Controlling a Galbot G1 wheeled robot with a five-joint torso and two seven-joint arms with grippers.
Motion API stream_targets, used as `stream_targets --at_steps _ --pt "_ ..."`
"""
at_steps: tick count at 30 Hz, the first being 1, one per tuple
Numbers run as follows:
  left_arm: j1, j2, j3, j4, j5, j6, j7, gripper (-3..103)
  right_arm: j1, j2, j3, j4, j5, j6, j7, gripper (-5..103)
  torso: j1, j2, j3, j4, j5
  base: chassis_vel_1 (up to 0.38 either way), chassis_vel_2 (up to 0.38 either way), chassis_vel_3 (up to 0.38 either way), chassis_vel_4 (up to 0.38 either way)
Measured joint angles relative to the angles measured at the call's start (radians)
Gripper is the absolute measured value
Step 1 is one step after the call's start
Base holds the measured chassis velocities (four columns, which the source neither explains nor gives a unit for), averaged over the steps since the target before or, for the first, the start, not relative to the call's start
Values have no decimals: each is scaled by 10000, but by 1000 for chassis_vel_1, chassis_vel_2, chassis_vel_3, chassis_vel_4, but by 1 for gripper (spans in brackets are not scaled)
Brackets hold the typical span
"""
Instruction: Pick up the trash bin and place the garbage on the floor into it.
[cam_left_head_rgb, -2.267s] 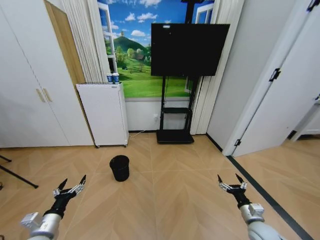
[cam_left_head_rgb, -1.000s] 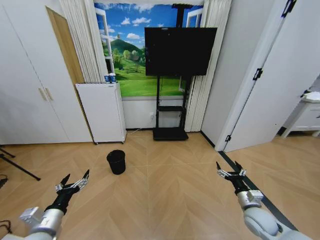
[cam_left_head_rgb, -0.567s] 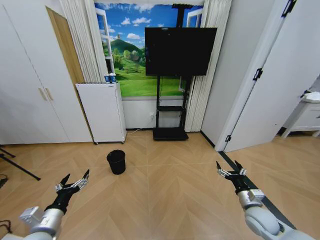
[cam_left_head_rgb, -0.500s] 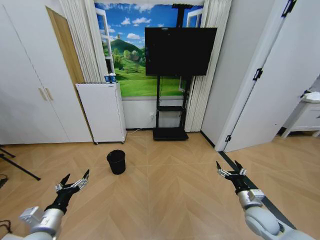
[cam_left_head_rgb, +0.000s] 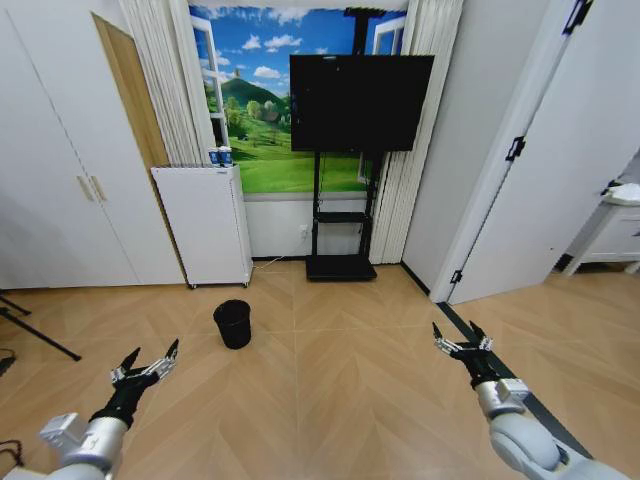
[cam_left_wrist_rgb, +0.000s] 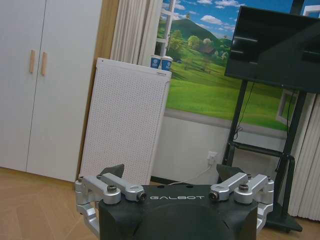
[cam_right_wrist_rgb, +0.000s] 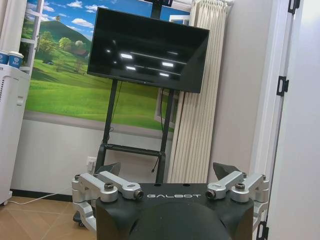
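The trash bin (cam_left_head_rgb: 233, 324) is a small round black mesh basket standing upright on the wood floor, a little in front of the white appliance. My left gripper (cam_left_head_rgb: 148, 362) hovers open low at the near left, well short of the bin and to its left. My right gripper (cam_left_head_rgb: 459, 339) is open too, at the near right, far from the bin. Both hold nothing. In the wrist views the left gripper (cam_left_wrist_rgb: 171, 172) and the right gripper (cam_right_wrist_rgb: 168, 170) have their fingers spread wide. The garbage is out of view.
A white cabinet-like appliance (cam_left_head_rgb: 208, 227) with two blue-and-white cups (cam_left_head_rgb: 219, 157) on top stands at the back wall. Right of it is a TV (cam_left_head_rgb: 361, 103) on a black stand (cam_left_head_rgb: 341, 266). White wardrobe doors line the left; an open door and dark threshold strip lie right.
Between the oldest frame and one second ago the whole picture shifted, with the bin farther off: the camera moved. Since then nothing has visibly changed.
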Motion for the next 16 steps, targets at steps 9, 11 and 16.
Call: stream_targets --at_steps 9,11,16 --pt "0 -1 0 4 0 -4 6 100 0 2 1 -4 -3 6 0 100 0 -1 0 0 0 0 0 0 0" --pt "0 -1 0 3 0 -4 7 100 -1 3 0 -4 -4 7 0 100 0 -1 0 0 0 0 0 0 0" --pt "0 -1 0 4 0 -7 13 100 -1 2 0 -4 -4 7 0 100 0 -1 0 0 0 0 0 0 0"
